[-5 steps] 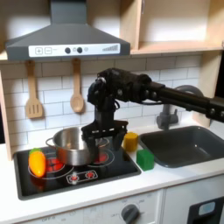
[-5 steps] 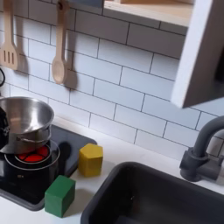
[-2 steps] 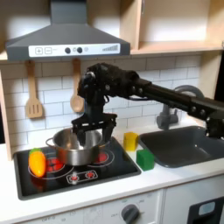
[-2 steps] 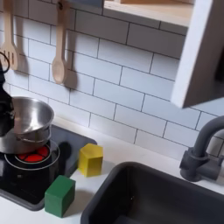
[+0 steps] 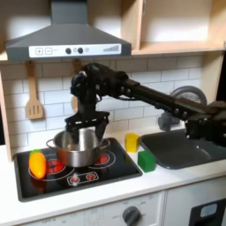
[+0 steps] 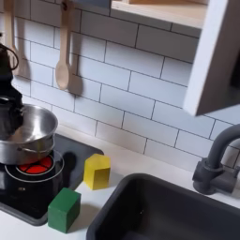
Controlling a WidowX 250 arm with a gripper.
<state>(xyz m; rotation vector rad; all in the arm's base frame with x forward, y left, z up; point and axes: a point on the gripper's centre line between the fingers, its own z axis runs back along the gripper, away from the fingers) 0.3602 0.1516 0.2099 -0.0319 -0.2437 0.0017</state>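
In the first exterior view, the gripper [image 5: 78, 125] is seen lowered over a metal pot [image 5: 76, 146] that sits on the black stove [image 5: 75, 169], toward the stove's middle. The fingers are spread apart, and they appear to straddle the pot's rim, though whether they are pressed against it cannot be told. An orange and yellow vegetable [image 5: 37, 163] is lying on the stove near the first exterior view's left, just beside the pot. A yellow block [image 5: 131, 142] is standing on the counter at the stove's right edge, and a green block [image 5: 146, 160] is placed just in front of it, nearer the camera. A grey sink [image 5: 181, 146] is set into the counter at the first exterior view's right, with a dark faucet [image 5: 168, 116] behind it. A wooden spatula [image 5: 33, 92] and a wooden spoon [image 5: 77, 88] are hung on the tiled wall behind the stove. In the second exterior view, the metal pot [image 6: 26, 134] is seen at the second exterior view's left, above a red burner [image 6: 34, 167], and the dark gripper [image 6: 8, 112] is glimpsed at the pot's far left rim; how its fingers stand cannot be told here. The yellow block [image 6: 97, 171] is seen on the white counter just beside the stove [image 6: 26, 197], and the green block [image 6: 64, 209] is nearer the camera, touching the stove's corner. The sink [image 6: 159, 211] and the faucet [image 6: 217, 165] are found at the second exterior view's right, and the wooden spoon [image 6: 63, 51] is hung on the wall above.
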